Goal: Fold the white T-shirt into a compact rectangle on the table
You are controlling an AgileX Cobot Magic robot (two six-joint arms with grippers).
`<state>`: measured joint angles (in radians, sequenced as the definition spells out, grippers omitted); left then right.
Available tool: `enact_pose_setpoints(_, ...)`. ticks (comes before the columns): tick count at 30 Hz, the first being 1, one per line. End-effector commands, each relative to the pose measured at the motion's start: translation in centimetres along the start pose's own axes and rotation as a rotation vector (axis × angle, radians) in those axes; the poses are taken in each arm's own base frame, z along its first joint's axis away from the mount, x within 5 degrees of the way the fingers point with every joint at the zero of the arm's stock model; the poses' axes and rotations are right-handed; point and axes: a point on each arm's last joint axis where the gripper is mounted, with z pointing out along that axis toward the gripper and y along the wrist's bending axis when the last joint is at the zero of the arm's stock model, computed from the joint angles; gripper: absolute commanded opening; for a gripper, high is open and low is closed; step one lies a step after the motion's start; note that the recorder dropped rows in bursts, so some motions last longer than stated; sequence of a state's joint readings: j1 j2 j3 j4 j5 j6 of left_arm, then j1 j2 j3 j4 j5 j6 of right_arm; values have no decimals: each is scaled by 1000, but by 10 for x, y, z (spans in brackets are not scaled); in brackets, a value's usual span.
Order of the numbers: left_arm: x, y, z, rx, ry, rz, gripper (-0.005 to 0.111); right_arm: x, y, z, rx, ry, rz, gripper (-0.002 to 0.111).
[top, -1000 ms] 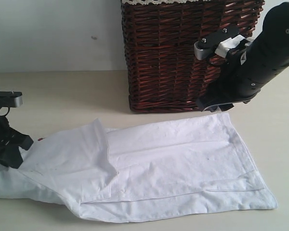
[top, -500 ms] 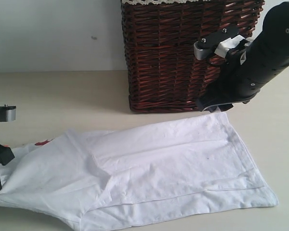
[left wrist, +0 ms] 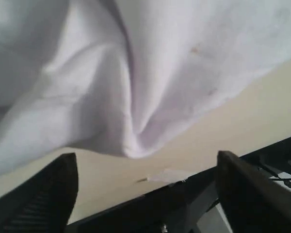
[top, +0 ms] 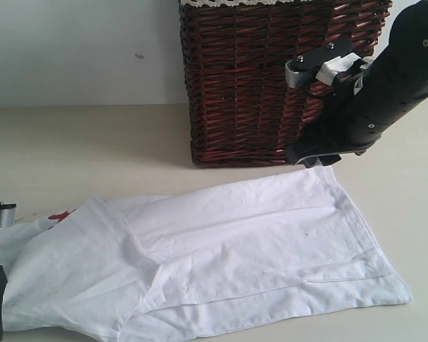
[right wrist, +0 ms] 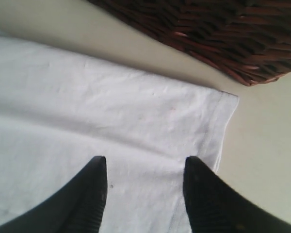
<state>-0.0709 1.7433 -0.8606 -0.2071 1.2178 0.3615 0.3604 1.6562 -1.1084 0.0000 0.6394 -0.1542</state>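
Exterior view: wicker basket [top: 257, 78] behind white T-shirt [top: 235, 242]; left claw [left wrist: 145, 158], right claw [right wrist: 145, 162] spread, empty.

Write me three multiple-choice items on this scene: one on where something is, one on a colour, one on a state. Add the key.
1. In the exterior view, the wicker basket stands:
A. on the white T-shirt
B. behind the shirt, on the table
C. in front of the shirt

2. The basket is:
A. dark reddish brown
B. blue
C. green

3. The left gripper is:
A. shut on the shirt
B. shut on the basket
C. open, with no cloth between its fingers

Key:
1 B, the basket's base sits on the table beyond the shirt's far edge.
2 A, its weave shows that colour in the exterior view.
3 C, the left wrist view shows the fingers wide apart with the cloth lying beyond them.
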Motion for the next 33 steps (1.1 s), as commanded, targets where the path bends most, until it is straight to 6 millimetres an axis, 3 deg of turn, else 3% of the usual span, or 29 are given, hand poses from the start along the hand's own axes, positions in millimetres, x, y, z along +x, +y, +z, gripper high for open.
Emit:
enact_pose_setpoints(1, -11, -2, -18, -7, -73, -1, 63, -2, -3, -4, 6, -17, -12, 49)
enact_pose_setpoints(6, -27, -19, -58, 87, -271, 78, 30, -2, -3, -4, 6, -17, -14, 49)
enact_pose_setpoints(9, -26, -26, -65, 127, -325, 174, 3, -3, -3, -4, 8, -28, -14, 49)
enact_pose_setpoints(10, -27, -26, -63, 124, -344, 182, 0, -4, -3, -4, 9, -34, -14, 49)
enact_pose_setpoints(13, -29, -22, -44, 127, -344, 155, 0, -4, -3, -4, 9, -38, -14, 49)
enact_pose_setpoints(18, -29, 1, -3, 36, -136, 17, 0, -4, -3, -4, 9, -34, -14, 49)
enact_pose_setpoints(21, -27, 10, 5, -27, -55, -59, 0, -4, -3, -4, 8, -29, -14, 49)
enact_pose_setpoints(29, -14, 11, 29, 15, 100, -99, 0, -4, -3, -4, 8, -31, -14, 49)
enact_pose_setpoints(33, -19, 9, 23, 27, 71, -90, 0, -3, -3, -4, 8, -28, -14, 49)
